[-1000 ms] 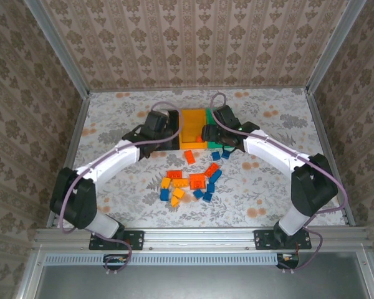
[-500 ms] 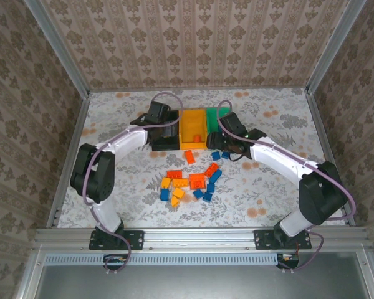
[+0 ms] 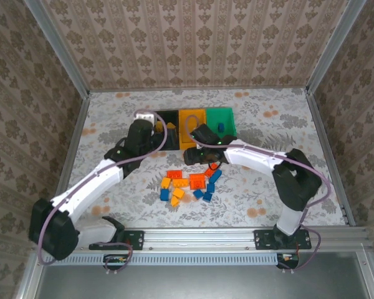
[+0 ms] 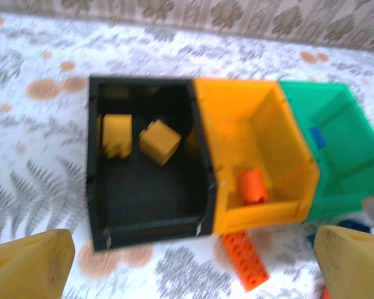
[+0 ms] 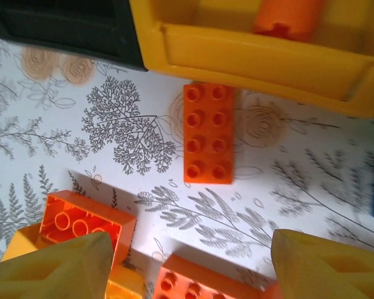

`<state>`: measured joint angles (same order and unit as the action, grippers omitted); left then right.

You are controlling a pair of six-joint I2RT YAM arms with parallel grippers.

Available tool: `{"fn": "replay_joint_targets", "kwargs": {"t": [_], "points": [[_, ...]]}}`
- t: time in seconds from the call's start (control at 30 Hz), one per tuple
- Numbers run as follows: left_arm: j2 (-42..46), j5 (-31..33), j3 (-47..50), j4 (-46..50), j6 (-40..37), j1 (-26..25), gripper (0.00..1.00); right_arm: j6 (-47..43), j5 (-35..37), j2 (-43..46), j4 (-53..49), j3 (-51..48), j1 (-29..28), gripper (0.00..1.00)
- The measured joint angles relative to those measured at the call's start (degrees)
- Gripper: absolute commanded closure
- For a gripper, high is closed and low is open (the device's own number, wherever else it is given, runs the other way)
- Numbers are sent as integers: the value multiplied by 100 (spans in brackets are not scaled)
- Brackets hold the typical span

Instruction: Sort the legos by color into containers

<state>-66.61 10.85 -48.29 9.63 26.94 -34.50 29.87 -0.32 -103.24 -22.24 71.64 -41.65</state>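
- The left gripper (image 4: 190, 265) stood wide open, with nothing between its yellow fingertips (image 4: 31, 265), poised just in front of the black bin (image 4: 146, 230).
- The right gripper (image 5: 193, 268) was also spread open and held nothing. It hovered above a flat red-orange brick (image 5: 209, 132) lying on the table just in front of the yellow-orange bin (image 5: 255, 62).
- From above, the left arm (image 3: 93, 180) stretched diagonally from its base toward the bins. The right arm (image 3: 255, 159) bent at its elbow and reached leftward across the table.
- The 3 bins sat joined in a row. The black bin held 2 yellow bricks (image 4: 160, 142), the yellow-orange bin 1 red-orange piece (image 4: 252, 187), and the green bin (image 4: 355, 156) 1 blue brick (image 4: 316, 137).
- The loose legos (image 3: 190, 184) lay clustered between the arms, nearer the bases.
- Bare floral table (image 3: 106, 112) lay left of the black bin and right of the green one.
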Motion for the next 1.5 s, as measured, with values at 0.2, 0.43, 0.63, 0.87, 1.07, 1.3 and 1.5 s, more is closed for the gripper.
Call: {"fn": "replay_joint_targets", "kwargs": {"t": [0.2, 0.43, 0.63, 0.87, 1.07, 1.3, 1.5], "points": [[938, 334, 977, 153, 302, 9, 0, -63, 330, -844, -17, 481, -140, 33], [1213, 514, 1204, 164, 520, 52, 0, -236, 946, -1467, -127, 874, -229, 38], [1213, 573, 1250, 149, 573, 87, 0, -361, 1261, -1727, -376, 1241, -273, 50], [1213, 573, 1270, 146, 590, 129, 0, -422, 1294, -1768, -409, 1307, -278, 68], [1209, 568, 1270, 149, 590, 181, 0, -422, 1185, -1567, -208, 1014, -278, 74], [1198, 525, 1270, 149, 588, 249, 0, -372, 837, -745, -151, 195, -278, 75], [1198, 435, 1270, 146, 588, 278, 0, -284, 778, 271, -175, 142, -203, 74]]}}
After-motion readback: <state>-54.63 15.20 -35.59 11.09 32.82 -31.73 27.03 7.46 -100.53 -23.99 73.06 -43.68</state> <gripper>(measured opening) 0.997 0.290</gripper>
